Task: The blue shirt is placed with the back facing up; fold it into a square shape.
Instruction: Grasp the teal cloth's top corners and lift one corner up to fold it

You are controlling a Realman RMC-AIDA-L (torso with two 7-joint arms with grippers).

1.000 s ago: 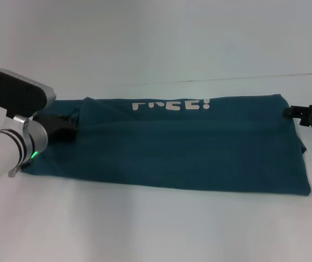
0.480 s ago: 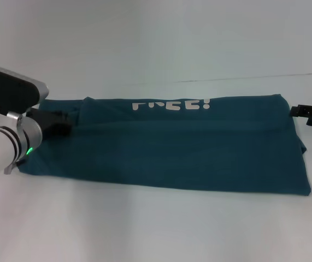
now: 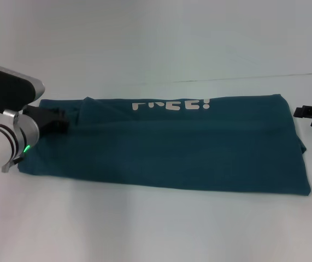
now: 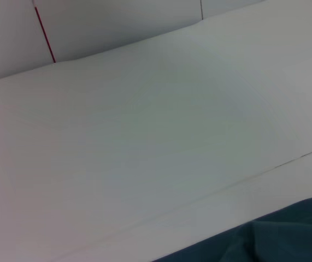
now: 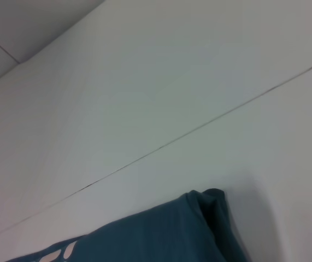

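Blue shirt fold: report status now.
Left gripper over the blue shirt at its left end. Right gripper off its right edge. Shirt a long folded band, not square. Nothing in the way.

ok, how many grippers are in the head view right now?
2. The left gripper is over the left end of the shirt. The right gripper is at the frame's right edge, just off the shirt's right end, partly cut off.
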